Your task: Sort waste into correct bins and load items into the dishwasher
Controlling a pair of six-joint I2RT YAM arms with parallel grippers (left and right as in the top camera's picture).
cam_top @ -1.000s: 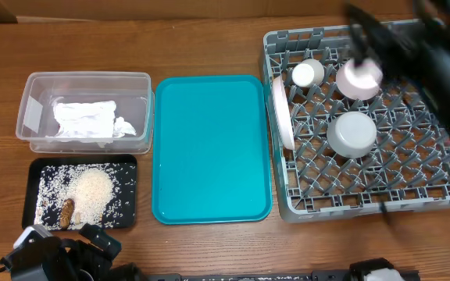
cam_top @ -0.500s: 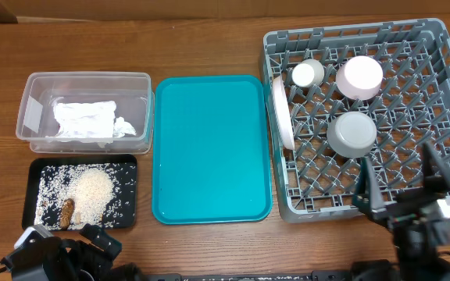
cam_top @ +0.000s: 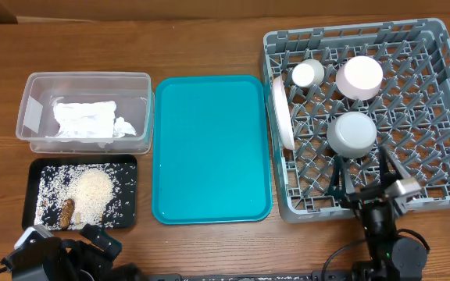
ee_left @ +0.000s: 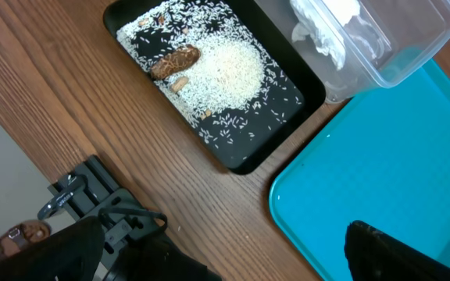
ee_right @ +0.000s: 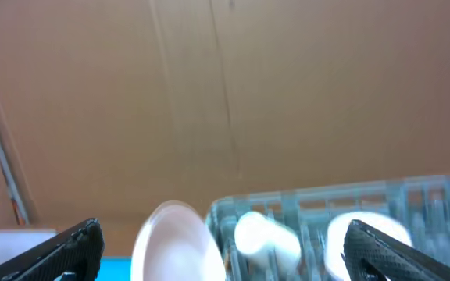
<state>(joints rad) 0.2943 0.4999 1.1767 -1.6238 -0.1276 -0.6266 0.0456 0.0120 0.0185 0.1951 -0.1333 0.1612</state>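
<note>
Rice (cam_top: pixel 94 190) in black tray (cam_top: pixel 28 211)

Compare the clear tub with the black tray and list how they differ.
The clear tub is see-through and deeper; the black tray is opaque and shallow. The tub holds crumpled white paper; the tray holds rice and a brown chunk. Both are rectangular, left of the teal tray.

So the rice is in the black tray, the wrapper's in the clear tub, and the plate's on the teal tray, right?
Not the plate: the overhead view shows it standing on edge in the rack, beside the teal tray. The rice is in the black tray and the wrapper in the clear tub.
</note>
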